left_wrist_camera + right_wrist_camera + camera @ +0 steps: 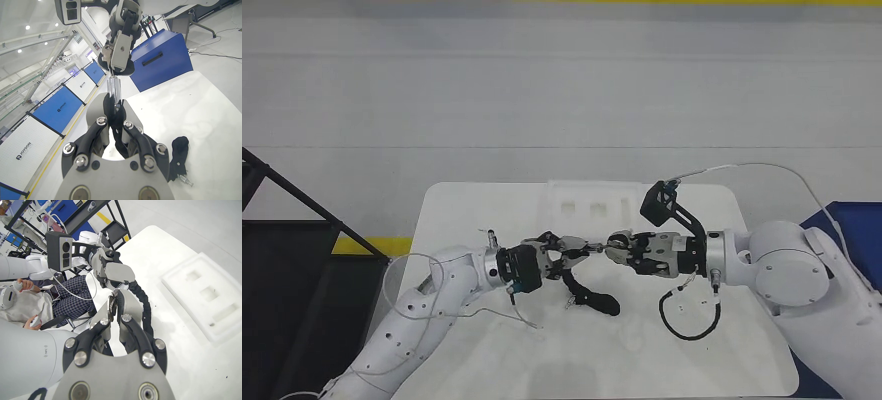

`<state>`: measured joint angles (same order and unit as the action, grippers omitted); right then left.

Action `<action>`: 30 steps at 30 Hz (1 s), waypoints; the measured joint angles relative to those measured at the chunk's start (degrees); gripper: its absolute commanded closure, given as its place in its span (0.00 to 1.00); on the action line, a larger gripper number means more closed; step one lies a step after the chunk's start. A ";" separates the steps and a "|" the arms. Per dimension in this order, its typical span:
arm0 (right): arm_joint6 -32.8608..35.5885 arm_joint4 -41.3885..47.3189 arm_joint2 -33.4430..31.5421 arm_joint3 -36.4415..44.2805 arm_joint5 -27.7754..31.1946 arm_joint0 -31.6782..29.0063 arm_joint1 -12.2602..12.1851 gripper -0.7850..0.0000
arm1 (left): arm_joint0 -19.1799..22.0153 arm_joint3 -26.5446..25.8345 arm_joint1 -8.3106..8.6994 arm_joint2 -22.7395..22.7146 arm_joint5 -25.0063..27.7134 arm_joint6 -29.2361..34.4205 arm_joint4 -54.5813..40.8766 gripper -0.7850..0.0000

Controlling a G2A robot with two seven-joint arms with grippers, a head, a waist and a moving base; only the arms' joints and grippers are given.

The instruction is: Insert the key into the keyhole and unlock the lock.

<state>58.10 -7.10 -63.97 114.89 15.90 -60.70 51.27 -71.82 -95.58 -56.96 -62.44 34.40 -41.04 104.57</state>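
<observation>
Two grippers: they meet tip to tip in the air above the white table, near its middle.
Key: small, thin, stiff metal with smooth faces. It looks likely to swivel between the pads if pushed off-axis, so the broad faces of the head are the place to hold it.
Lock: a short chrome barrel, hard and slippery, probably light. The key's blade tip meets its end face, but how deep it sits cannot be told.
Cable: cloth-sleeved and limp, drooping from the lock down to the table, where its free end lies. It should not brace the barrel against a turn, so whatever grips the lock must resist the twist alone.
Left gripper: closed, pinching the lock where the black cable enters it — the shiny barrel sticks out past the fingertips toward the other arm.
Right gripper: closed on the key's flat head, with the blade pointing at the lock.
Step in hand: judged to be finishing the work — the lock is already open.
Foam tray: white, with three recesses, on the table's far side, apart from both arms.
</observation>
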 measured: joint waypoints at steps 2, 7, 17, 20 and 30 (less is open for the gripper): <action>1.15 0.31 -0.31 -0.15 0.16 -0.21 -0.12 0.00 | 0.24 0.36 0.12 -0.20 0.89 0.87 0.58 1.00; 5.10 0.35 -1.39 -0.49 0.75 -0.98 -0.61 0.00 | 0.46 1.27 0.46 -0.69 1.84 4.50 3.34 1.00; 4.53 -1.49 -4.56 0.76 5.67 -3.18 -1.35 0.00 | 1.62 2.98 1.50 1.55 10.85 8.85 12.73 1.00; 2.30 -2.55 -4.81 0.57 7.94 -3.70 -1.35 0.00 | 2.12 4.39 1.79 3.43 12.77 7.13 16.19 1.00; -3.92 -8.01 -3.00 -0.74 13.13 -2.92 -0.87 0.00 | 5.93 11.96 1.76 10.61 14.04 2.73 25.06 1.00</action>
<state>54.18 -15.11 -66.97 114.15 29.04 -63.62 50.40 -65.89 -83.62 -55.21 -51.83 48.44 -38.31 129.63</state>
